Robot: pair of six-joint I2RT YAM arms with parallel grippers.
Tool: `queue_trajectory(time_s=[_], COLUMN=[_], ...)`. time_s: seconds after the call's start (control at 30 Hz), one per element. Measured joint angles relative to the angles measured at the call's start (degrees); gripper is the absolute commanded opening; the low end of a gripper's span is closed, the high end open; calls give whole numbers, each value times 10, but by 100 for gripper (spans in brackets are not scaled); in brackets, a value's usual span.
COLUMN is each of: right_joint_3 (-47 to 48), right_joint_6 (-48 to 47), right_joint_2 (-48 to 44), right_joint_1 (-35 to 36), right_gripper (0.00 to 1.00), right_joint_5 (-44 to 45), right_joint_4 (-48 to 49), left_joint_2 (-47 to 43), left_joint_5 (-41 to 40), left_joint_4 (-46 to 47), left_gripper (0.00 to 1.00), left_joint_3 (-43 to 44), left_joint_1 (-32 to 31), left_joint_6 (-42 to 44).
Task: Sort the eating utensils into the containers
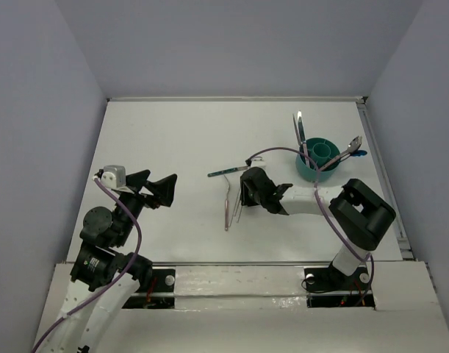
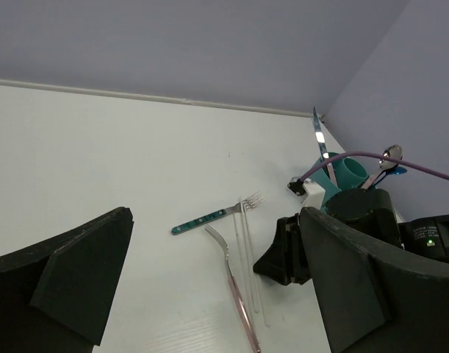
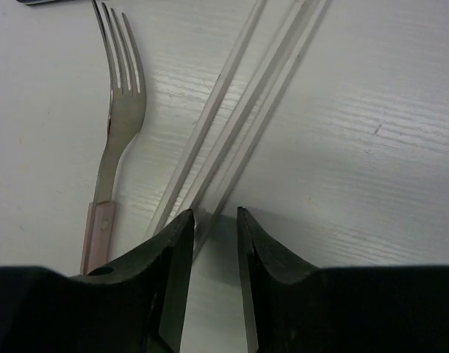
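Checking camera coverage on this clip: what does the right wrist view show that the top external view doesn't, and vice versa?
Only the right wrist view: the separate tines of the pink-handled fork, and the pale sticks ending in the gap between the fingertips of the right gripper. Only the top external view: the teal cup holding utensils, the green fork handle in full, and the open left gripper. Both: the pink-handled fork lying beside the pale sticks on the table.

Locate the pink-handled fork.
Top view: the pink-handled fork lies mid-table, just left of the chopsticks and right gripper, on the near side of the teal-handled fork.
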Motion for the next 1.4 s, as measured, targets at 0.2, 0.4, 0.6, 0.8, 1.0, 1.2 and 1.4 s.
queue_trajectory(time_s=[0.2,0.4,0.6,0.8,1.0,1.2,1.4], right_joint_3=[0,0,10,50,99,130,140], right_joint_6=[2,-2,-23,-59,-82,-99,-107], right_joint_2=[-5,-20,-25,-5,39,62,67], right_joint_1=[0,0,0,-15,-45,-67,-70], right_gripper=[27,24,29,31,30,13,0], right_joint_5=[24,59,87,84,68,38,29], right_joint_4=[-20,-74,-130,-170,-175,-181,-194], left_joint_2=[0,-1,-1,-1,-3,-4,-4], left_joint_5=[0,0,0,0,0,0,0], left_joint_4=[0,0,0,0,-1,-2,-2], left_gripper=[99,99,99,99,99,99,99], left_joint_3=[0,0,0,0,0,0,0], left_joint_1=[0,0,0,0,0,0,0], left_joint_6=[0,0,0,0,0,0,0])
